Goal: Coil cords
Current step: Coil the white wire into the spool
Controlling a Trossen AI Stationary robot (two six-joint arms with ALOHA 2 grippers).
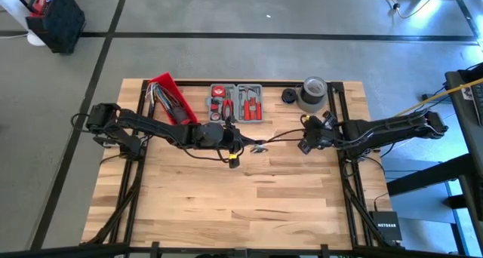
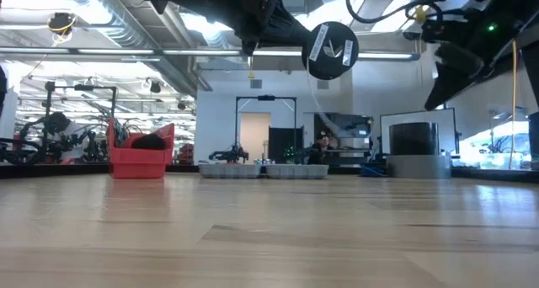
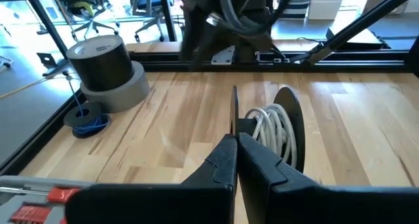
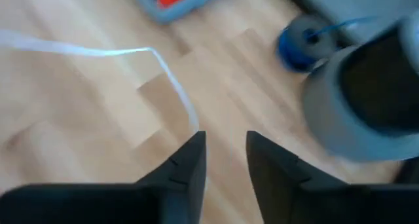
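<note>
A black spool [image 3: 288, 122] wound with the white cord [image 3: 270, 127] hangs above the table's middle, with my left gripper [image 3: 236, 144] shut on it. In the low view the spool [image 2: 330, 50] is high above the wood. From the spool the white cord [image 1: 283, 136] runs right toward my right gripper [image 1: 306, 142]. My right gripper [image 4: 226, 152] is open, tilted down over the table, with nothing in the gap. The cord [image 4: 98, 52] ends by one fingertip [image 4: 196, 140]. My left gripper pinches the spool's far thin flange between its two fingers, edge-on. The fingers come nearly level from the table's left. The spool is lifted clear of the table, its wound cord on the near side of that flange. My right gripper stands by the cord's end [image 4: 194, 122]; whether it touches it, I cannot tell.
At the table's far edge stand a grey roll of tape [image 1: 313, 99] with a dark cylinder on it, a small blue-wound spool [image 1: 290, 96], an open grey tool case [image 1: 235, 101] and a red bin [image 1: 170, 98]. The near half of the table [image 1: 241, 205] is bare wood.
</note>
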